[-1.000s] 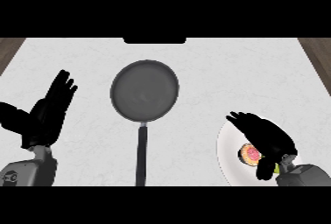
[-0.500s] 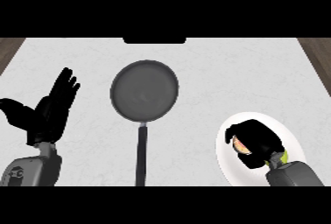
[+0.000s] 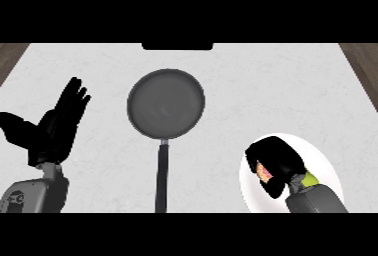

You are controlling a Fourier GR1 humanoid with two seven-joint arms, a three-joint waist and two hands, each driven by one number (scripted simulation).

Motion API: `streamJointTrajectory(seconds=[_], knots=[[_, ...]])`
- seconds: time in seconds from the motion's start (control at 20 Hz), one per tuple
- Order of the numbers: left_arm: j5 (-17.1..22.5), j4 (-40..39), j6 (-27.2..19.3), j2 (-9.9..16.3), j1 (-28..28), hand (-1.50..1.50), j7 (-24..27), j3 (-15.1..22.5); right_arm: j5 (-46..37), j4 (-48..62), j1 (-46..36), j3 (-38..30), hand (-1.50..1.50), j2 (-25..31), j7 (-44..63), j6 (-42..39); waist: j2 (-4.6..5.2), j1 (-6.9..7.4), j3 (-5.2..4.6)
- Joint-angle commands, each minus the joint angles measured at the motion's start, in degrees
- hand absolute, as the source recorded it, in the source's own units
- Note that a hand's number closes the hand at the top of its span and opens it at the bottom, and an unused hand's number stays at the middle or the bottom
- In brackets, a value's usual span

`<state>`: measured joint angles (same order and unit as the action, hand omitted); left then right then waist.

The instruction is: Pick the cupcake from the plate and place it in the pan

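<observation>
The pale grey, faintly marbled counter [image 3: 244, 90] carries two containers. Near its middle lies a dark grey round metal frying pan [image 3: 166, 103], its bowl bare with nothing inside it, and its long black handle [image 3: 161, 175] runs straight down toward the lower edge of the view. Well apart from it, at the lower right, sits a white round plate [image 3: 319, 155], seen as a tall oval

The pink-frosted cupcake [image 3: 263, 173] is on that plate, in its left half, and only a small patch of pink and yellowish top shows. The robot's black right hand [image 3: 275, 161] lies over it, coming in from the grey right forearm [image 3: 316, 201] at the bottom edge. Its fingers [image 3: 260, 150] are curled down around the cupcake, covering most of it, with the thumb reaching below it. Whether the cupcake is lifted off the plate or rests on it cannot be told from this view. A small yellow-green patch shows at the wrist beside the forearm

The robot's black left hand [image 3: 52, 131] rests at the left edge, well away from the pan, with fingers [image 3: 74, 97] straight and pointing up and the thumb spread out to the left, holding nothing. Its grey left forearm [image 3: 33, 192] rises from the lower left corner

A dark rectangular object [image 3: 177, 46] sits at the far edge of the counter, above the pan
</observation>
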<state>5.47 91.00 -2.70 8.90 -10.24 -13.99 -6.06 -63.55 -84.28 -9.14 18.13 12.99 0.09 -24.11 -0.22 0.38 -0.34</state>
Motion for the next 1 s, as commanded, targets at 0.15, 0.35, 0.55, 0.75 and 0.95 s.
streamJointTrajectory(seconds=[0.15, 0.35, 0.55, 0.75, 0.95], knots=[[-0.12, -0.50, 1.38, -0.39, -1.73, 0.00, -0.29, 1.98, 0.59, 1.77, -5.60, 9.26, 1.50, -12.66, 22.49, 2.12, 1.16, 5.44, 0.21], [-0.54, -0.45, 1.37, -1.49, -2.78, 0.00, -0.70, 3.61, 0.66, 0.72, -11.57, 13.02, 1.50, -12.86, 34.33, 7.13, 0.56, 6.70, 0.27], [-0.22, -1.62, 1.76, -1.46, -4.26, 0.00, -1.12, 3.63, -4.40, -0.39, -21.06, 17.81, 1.50, -12.94, 45.54, 11.51, 0.15, 7.36, 0.08], [-1.22, -2.88, 1.94, -1.99, -3.56, 0.00, -0.14, 4.80, -7.14, -0.46, -31.60, 21.32, 1.50, -12.97, 56.04, 11.33, 0.00, 8.65, -0.10], [-0.54, -2.75, 2.81, -2.28, -5.43, 0.00, -0.96, 5.48, -4.90, 2.24, -40.44, 22.53, 1.50, -12.98, 64.91, 11.58, 0.43, 10.09, -0.07]])
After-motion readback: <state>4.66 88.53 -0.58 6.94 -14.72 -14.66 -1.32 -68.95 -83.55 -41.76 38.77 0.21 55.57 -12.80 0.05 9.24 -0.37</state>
